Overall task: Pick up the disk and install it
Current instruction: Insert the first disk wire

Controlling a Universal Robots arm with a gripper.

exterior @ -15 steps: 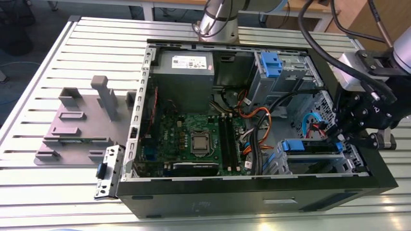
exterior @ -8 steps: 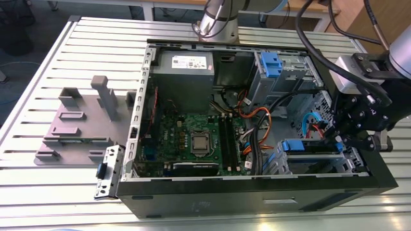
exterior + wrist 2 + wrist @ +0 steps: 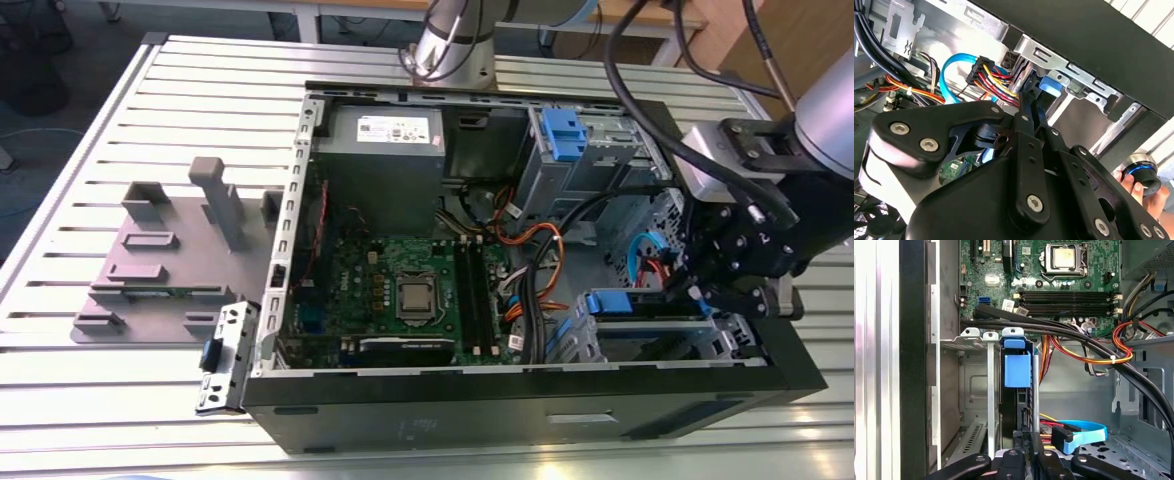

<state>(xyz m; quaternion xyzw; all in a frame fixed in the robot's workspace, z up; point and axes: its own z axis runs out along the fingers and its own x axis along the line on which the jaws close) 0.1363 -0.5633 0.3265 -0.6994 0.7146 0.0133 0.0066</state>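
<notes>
Gripper [image 3: 1026,437] linkage closest; jaws drawn narrow, tips at the trailing end of the disk [image 3: 1017,372]. Disk stands edge-on in the drive bay [image 3: 974,385] of the computer case [image 3: 507,405], presumably so its blue rails [image 3: 1016,343] ride the bay guides. Gripping or pushing: cannot tell.

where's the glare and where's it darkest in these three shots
Exterior view: glare streaks the table along the picture's bottom; inside the computer case it is shaded. First wrist view: the table washes out pale, while the disk and motherboard are evenly lit. Second wrist view: the table blows out white, the gripper linkage is darkest.
</notes>
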